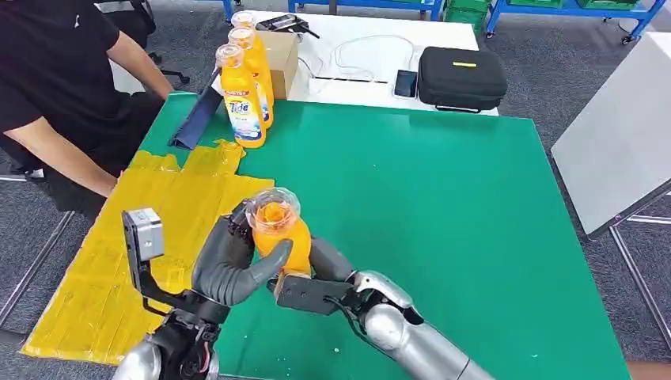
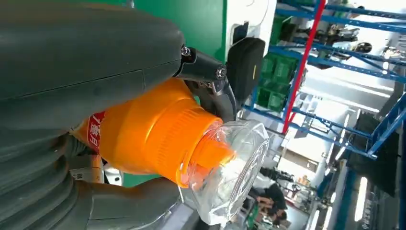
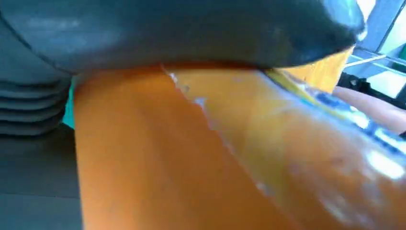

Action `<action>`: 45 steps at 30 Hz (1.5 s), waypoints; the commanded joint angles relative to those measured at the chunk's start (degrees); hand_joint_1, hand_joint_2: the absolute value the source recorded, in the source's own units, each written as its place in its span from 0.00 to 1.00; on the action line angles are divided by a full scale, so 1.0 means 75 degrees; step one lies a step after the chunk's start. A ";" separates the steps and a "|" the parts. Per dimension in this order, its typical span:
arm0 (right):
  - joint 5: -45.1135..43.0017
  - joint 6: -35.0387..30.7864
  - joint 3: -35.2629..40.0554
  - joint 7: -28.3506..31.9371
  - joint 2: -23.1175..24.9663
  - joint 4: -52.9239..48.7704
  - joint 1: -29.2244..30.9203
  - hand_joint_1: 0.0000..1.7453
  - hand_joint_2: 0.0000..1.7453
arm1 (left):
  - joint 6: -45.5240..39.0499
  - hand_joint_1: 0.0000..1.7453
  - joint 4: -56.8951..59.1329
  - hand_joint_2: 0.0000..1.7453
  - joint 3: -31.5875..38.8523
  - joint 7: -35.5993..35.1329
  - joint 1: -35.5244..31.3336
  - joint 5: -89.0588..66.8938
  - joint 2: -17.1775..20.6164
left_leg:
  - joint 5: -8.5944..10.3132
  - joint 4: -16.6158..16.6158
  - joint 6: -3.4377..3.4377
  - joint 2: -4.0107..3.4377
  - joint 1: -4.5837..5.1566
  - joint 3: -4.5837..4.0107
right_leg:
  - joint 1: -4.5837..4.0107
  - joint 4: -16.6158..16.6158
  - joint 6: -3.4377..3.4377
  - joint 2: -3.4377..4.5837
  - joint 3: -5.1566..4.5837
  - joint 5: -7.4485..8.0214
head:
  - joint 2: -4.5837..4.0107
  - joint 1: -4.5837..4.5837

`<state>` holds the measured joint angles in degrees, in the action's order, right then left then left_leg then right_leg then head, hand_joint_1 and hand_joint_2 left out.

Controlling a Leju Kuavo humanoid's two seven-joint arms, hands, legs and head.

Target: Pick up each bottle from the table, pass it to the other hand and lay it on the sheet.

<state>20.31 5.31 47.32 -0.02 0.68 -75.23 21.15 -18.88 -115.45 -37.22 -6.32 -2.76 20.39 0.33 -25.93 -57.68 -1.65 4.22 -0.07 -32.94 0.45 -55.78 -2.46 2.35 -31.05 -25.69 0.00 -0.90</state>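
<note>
Only clear brand was "Tide", blue letters edged in white on a white-and-blue label, on the nearest of the upright orange bottles [image 1: 242, 99] at the far left of the green surface [image 1: 443, 206]. Above it ran a small red strip w/ white print, too small to read. Bottle [image 2: 158, 134] held btwn both hands showed an edge of a red label w/ white characters, partly hidden in the left wrist view, not legible. Blue bit of label in the right wrist view was too blurred to read.
</note>
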 commanded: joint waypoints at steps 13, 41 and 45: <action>0.3222 -0.1213 -0.1586 -0.1578 -0.2193 -0.5118 -0.5385 0.00 0.00 | 0.1443 1.00 -0.0160 1.00 0.2513 0.0948 0.0403 -0.3582 -0.0176 | -0.0003 0.0003 0.0016 0.0048 0.0004 -0.0004 | -0.0004 0.0006 0.0015 -0.0117 0.0018 -0.0028 | 0.0000 -0.0003; 0.2844 -0.1852 -0.5334 -0.0158 -0.2384 -0.6909 -0.7023 0.00 0.00 | 0.1348 1.00 0.2071 1.00 0.2083 0.1537 0.0782 -1.2625 0.0549 | -0.0002 0.0024 0.0017 -0.0007 0.0025 0.0009 | 0.0018 0.0027 0.0019 -0.0070 0.0006 -0.0013 | 0.0000 -0.0006; 0.2857 -0.1689 -0.5528 0.0107 -0.2190 -0.6863 -0.6998 0.00 0.00 | 0.1792 1.00 0.2470 1.00 0.1682 0.1424 0.0673 -1.3197 0.1019 | -0.0007 0.0014 0.0017 -0.0025 0.0021 0.0005 | 0.0015 0.0020 0.0018 -0.0058 -0.0001 -0.0014 | 0.0000 -0.0003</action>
<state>41.90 -9.94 13.81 -1.44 -21.96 -126.42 -31.85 -8.26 -107.10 -16.66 5.68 6.59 -73.94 0.20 -26.01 -57.67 -1.64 4.26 0.06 -33.06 0.58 -55.70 -2.42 2.18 -31.23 -25.77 0.00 -0.92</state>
